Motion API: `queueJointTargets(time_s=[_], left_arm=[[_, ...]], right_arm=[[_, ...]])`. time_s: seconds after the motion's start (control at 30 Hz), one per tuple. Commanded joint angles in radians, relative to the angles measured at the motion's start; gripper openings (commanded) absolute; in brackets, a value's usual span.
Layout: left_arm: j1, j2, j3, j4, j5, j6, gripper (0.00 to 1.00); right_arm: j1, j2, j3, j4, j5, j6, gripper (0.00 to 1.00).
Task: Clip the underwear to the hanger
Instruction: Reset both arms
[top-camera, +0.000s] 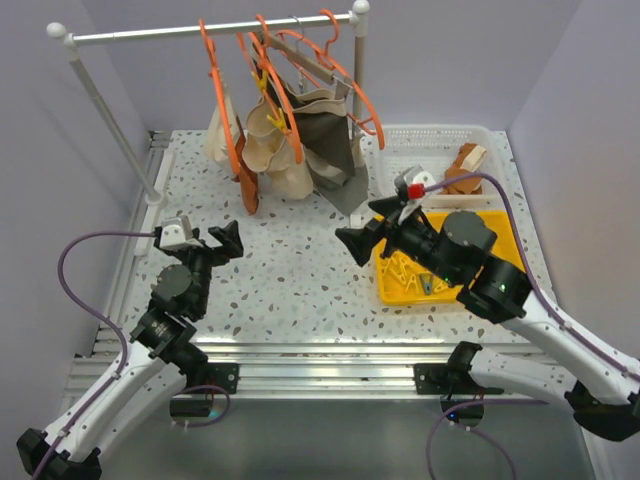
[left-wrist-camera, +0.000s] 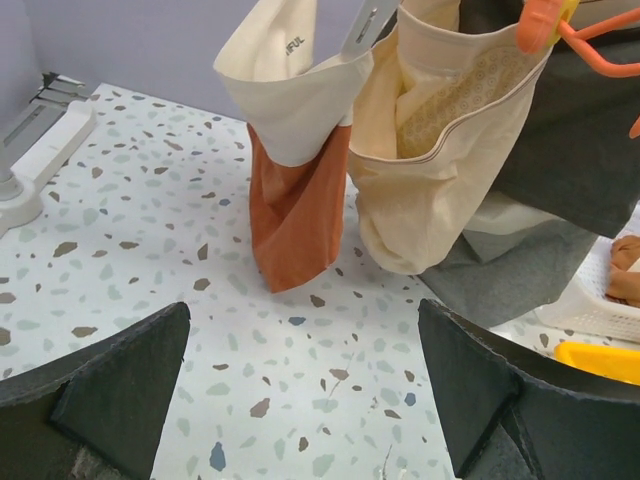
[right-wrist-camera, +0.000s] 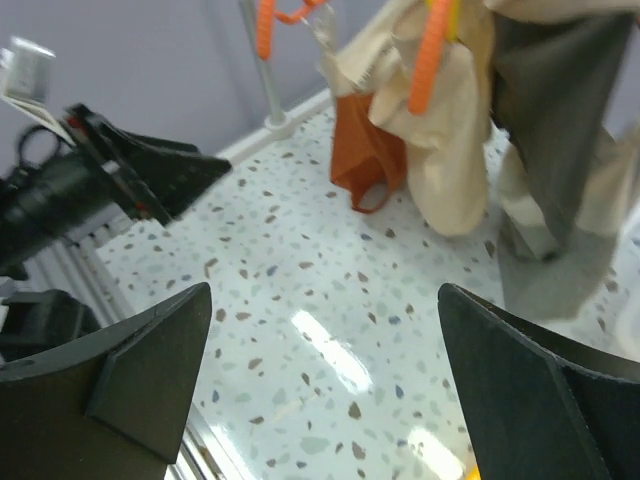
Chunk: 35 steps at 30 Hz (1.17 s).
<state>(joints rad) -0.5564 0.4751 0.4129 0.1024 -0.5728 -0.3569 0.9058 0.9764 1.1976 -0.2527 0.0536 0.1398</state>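
- Underwear (top-camera: 266, 150) hangs off the orange hanger (top-camera: 283, 103) on the rail (top-camera: 200, 33), at the worktop's far edge, left of centre.
- Long axis vertical: top bunched at the hanger, lower end pointing down at the worktop (top-camera: 290, 275). Cannot tell if it touches.
- Rust-orange cloth (left-wrist-camera: 295, 215) is just beside it on the left, dark grey garment (top-camera: 332, 140) on the right.
- Left gripper (top-camera: 220, 243): jaws wide apart, empty, near the left edge.
- Right gripper (top-camera: 362, 235): jaws wide apart, empty, right of centre.

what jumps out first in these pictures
A rail at the back is crowded with bright orange hangers, with the cream underwear and a dark grey garment dangling over the speckled table. Nearer, the left claw and right claw stand open and empty, the right one by a yellow tray.
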Motion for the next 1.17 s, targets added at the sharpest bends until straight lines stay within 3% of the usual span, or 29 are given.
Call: queueJointTargets(time_s=[0.0, 0.17, 0.37, 0.8, 1.13], left_arm=[[0.007, -0.021, 0.041, -0.069, -0.067, -0.024, 1.0], [0.009, -0.047, 0.05, -0.101, -0.093, -0.043, 1.0], [0.007, -0.064, 0.037, -0.129, -0.113, -0.042, 0.98], [0.007, 0.007, 0.038, -0.118, -0.137, -0.014, 0.97], [0.007, -0.032, 0.024, -0.118, -0.141, -0.004, 0.96]], right_arm=[[-0.005, -0.144, -0.211, 0.061, 0.19, 0.044, 0.99], [-0.005, -0.422, -0.418, -0.046, 0.458, 0.089, 0.99], [-0.005, -0.666, -0.526, -0.135, 0.554, 0.145, 0.99], [-0.005, -0.665, -0.504, -0.204, 0.65, 0.184, 0.98], [-0.005, -0.734, -0.512, -0.218, 0.687, 0.201, 0.99]])
